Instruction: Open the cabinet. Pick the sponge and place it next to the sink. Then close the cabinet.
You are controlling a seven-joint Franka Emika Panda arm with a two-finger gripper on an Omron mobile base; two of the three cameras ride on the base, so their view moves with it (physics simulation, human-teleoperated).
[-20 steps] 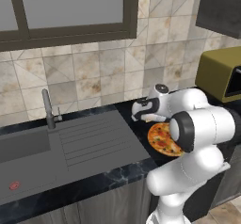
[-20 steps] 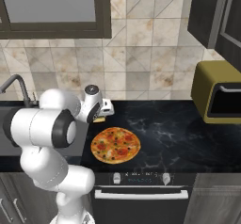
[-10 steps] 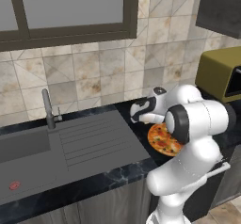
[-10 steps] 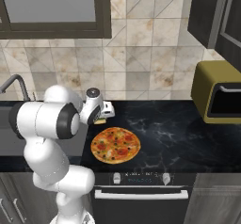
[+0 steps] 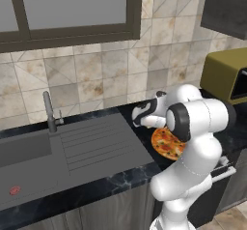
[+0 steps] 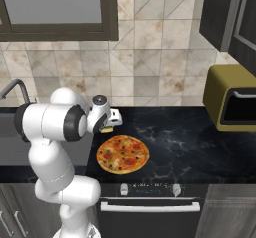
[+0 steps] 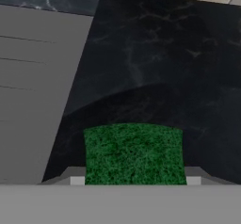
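A: Where is the sponge [image 7: 134, 153] now?

B: Between the fingers. In the hand view its green scrub face sits right at the fingertips, a finger pressed to each side, so the gripper [image 6: 109, 124] is clamped on it. Its long axis runs across the line between the fingers.

A: And where does that put it on the counter [image 6: 190, 142]?

B: Low over the dark marble, just right of the sink's [image 5: 72, 149] grey draining board. In the hand view the board's edge lies to the left of the sponge, bare marble straight ahead. I judge the spot beside the sink is directly under the fingers, so a short lowering should do.

A: Anything in the way?

B: The pizza [image 6: 123, 154] lies near, just this side of the gripper; the sponge should go down on the far side of it, not on it. The tap [image 5: 48, 112] stands well left at the far edge of the sink. The microwave [image 6: 234, 102] is well to the right.

A: The cabinet [image 6: 231, 14]?

B: Up at the far right. I cannot tell how its doors stand from here.
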